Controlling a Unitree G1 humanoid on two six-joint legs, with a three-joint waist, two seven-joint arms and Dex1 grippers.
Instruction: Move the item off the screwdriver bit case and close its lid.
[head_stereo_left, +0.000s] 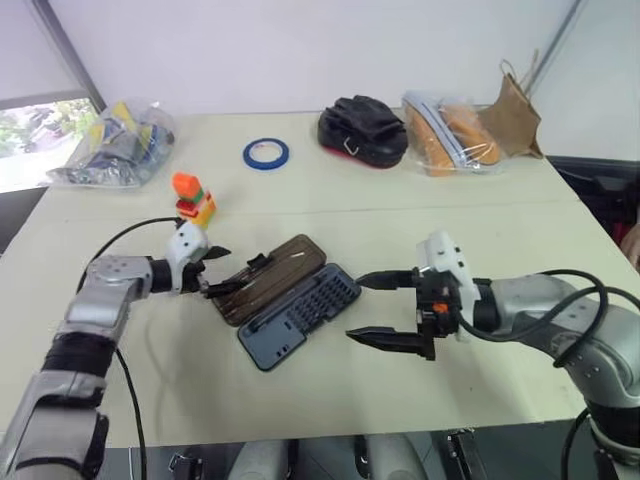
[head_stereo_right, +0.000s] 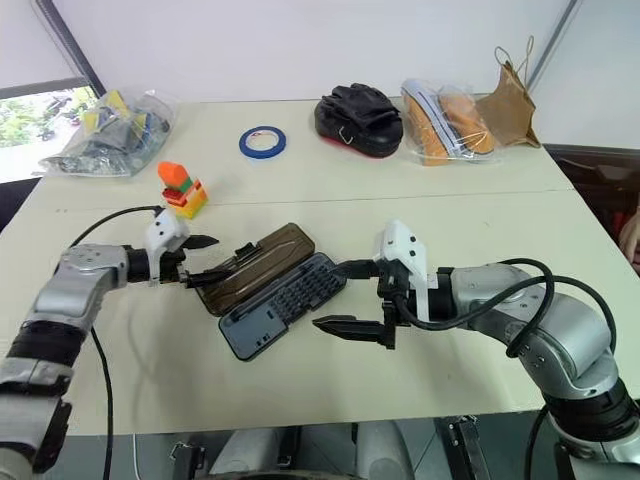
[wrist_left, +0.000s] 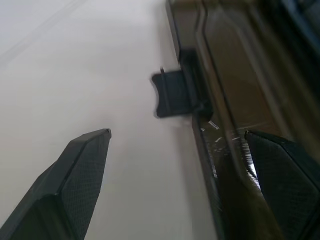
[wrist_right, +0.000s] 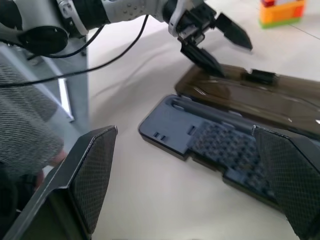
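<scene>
The item, a brick stack (head_stereo_left: 192, 198) with an orange top, stands on the table (head_stereo_left: 420, 220), apart from the screwdriver bit case. The case lies open and flat: the smoky brown lid (head_stereo_left: 272, 278) lies beside the dark blue-grey tray (head_stereo_left: 300, 315) with its rows of bits. My left gripper (head_stereo_left: 222, 272) is open at the lid's outer long edge, by the black latch (wrist_left: 172, 92). One finger (wrist_left: 285, 175) is over the lid, the other finger (wrist_left: 75, 185) over the table. My right gripper (head_stereo_left: 372, 310) is open just right of the tray, holding nothing.
A blue tape ring (head_stereo_left: 265, 153), a black pouch (head_stereo_left: 362, 130), a clear bag of orange things (head_stereo_left: 450, 135) and a brown paper bag (head_stereo_left: 512, 110) line the table's far side. Another clear bag (head_stereo_left: 115, 145) lies at the far left corner.
</scene>
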